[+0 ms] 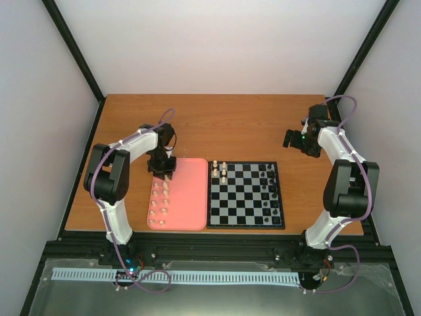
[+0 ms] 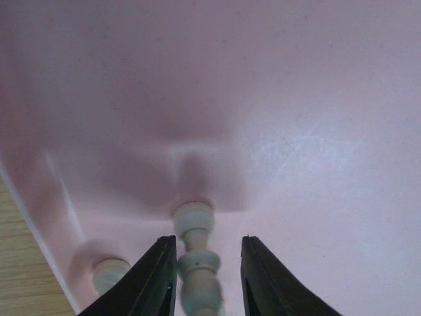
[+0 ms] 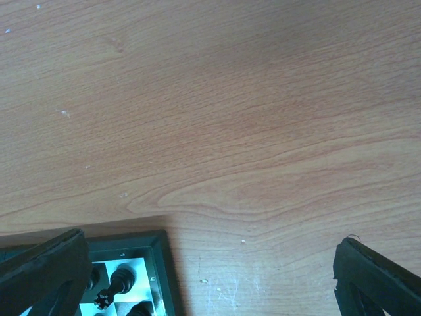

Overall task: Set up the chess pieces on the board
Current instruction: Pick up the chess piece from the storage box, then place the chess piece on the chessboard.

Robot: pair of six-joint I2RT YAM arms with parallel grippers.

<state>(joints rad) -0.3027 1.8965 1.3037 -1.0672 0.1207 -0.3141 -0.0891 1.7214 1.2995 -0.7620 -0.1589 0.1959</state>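
Several cream-white chess pieces (image 1: 160, 201) stand in two columns on the left side of the salmon-pink tray (image 1: 191, 201). About five white pieces (image 1: 220, 171) stand at the far left corner of the chessboard (image 1: 245, 226). My left gripper (image 1: 164, 172) is low over the tray's far left part. In the left wrist view it (image 2: 209, 253) is open around an upright white piece (image 2: 196, 263). That piece touches the left finger, with a gap to the right finger. My right gripper (image 1: 293, 139) is open and empty above the bare table beyond the board's far right corner.
Black pieces (image 1: 268, 191) line the board's right side; one (image 3: 118, 283) shows in the right wrist view inside the board's corner (image 3: 161, 263). Another white piece (image 2: 110, 273) stands left of my left fingers, near the tray's rim. Wooden table (image 3: 250, 118) lies under the right gripper (image 3: 209, 249).
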